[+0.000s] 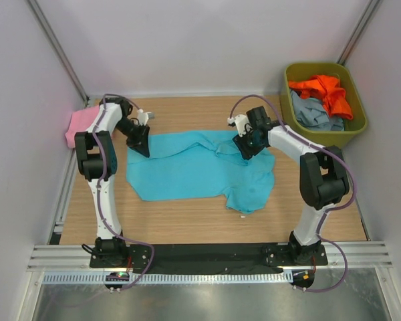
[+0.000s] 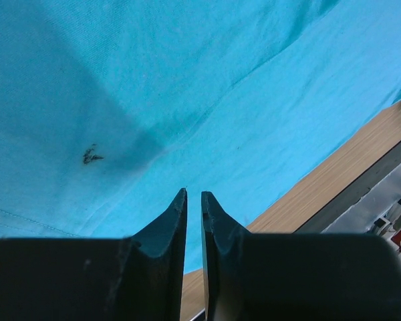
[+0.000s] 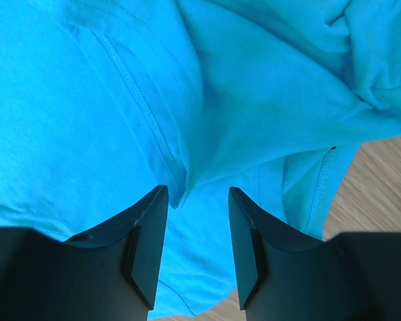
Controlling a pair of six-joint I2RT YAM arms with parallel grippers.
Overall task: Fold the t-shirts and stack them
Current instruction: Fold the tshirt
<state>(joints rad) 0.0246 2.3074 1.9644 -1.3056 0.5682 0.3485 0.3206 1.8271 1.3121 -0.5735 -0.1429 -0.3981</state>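
Observation:
A large turquoise t-shirt point(image 1: 187, 170) lies spread out and rumpled on the wooden table point(image 1: 187, 224). My left gripper point(image 1: 140, 144) hangs over its left edge. In the left wrist view this gripper point(image 2: 194, 192) is shut to a thin slit with nothing in it, just above the cloth point(image 2: 207, 80). My right gripper point(image 1: 246, 148) is over the bunched upper right part of the shirt. In the right wrist view it point(image 3: 197, 190) stands open, with a fold of the turquoise shirt point(image 3: 254, 114) below the jaws. A pink t-shirt point(image 1: 80, 124) lies at the far left.
An olive-green bin point(image 1: 355, 127) stands at the back right, holding an orange t-shirt point(image 1: 326, 91) and a grey-blue one point(image 1: 314, 115). White walls close in the table on three sides. A black rail point(image 1: 207, 254) runs along the near edge.

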